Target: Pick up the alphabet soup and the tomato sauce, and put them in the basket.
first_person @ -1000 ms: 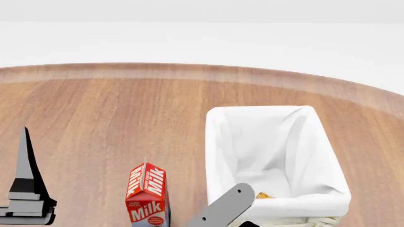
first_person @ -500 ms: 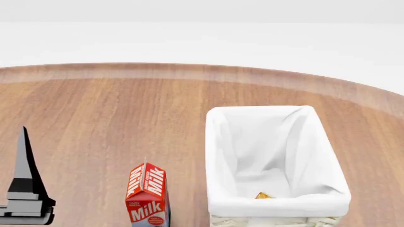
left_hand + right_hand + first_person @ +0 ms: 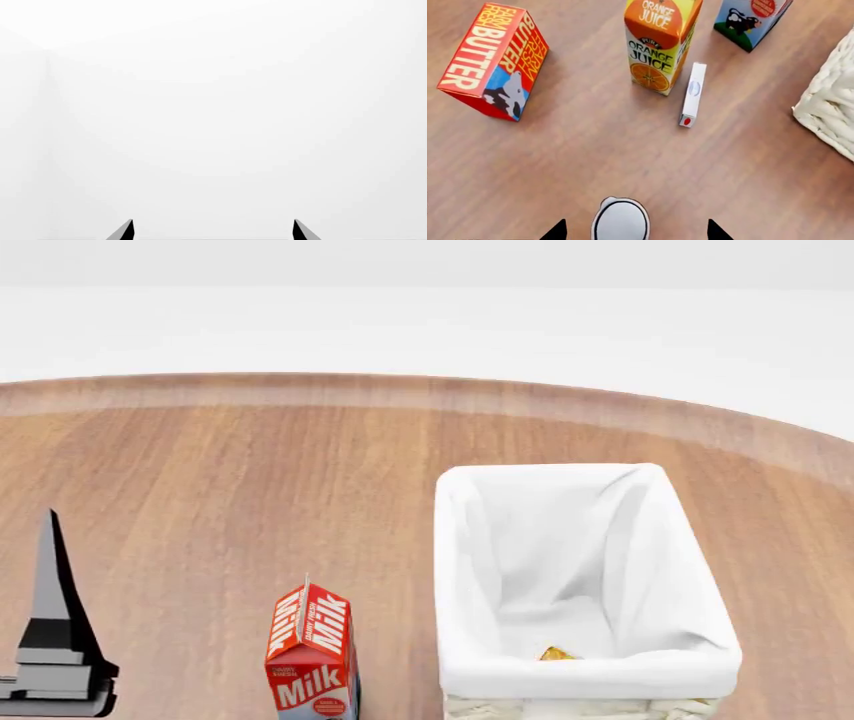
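The cream-white basket (image 3: 587, 672) with its white liner stands at the right of the head view. A small yellow-orange bit (image 3: 557, 653) shows at its bottom; it looks like the alphabet soup's lower label, the rest hidden by the near rim. In the right wrist view my right gripper (image 3: 635, 231) is open. Its tips stand apart on either side of an upright can with a silvery top (image 3: 620, 222). The can's label is hidden, so I cannot tell whether it is the tomato sauce. My left gripper (image 3: 212, 232) is open and empty, raised at the left (image 3: 56, 640).
A red milk carton (image 3: 314, 652) stands left of the basket. The right wrist view shows a butter box (image 3: 494, 60), an orange juice carton (image 3: 660, 45), a small white box lying flat (image 3: 692, 95), another carton (image 3: 752, 20) and the basket's wicker wall (image 3: 830, 110).
The right arm's grey link, seen over the basket's near rim 1 s ago, has left the head view. The left gripper has barely moved.
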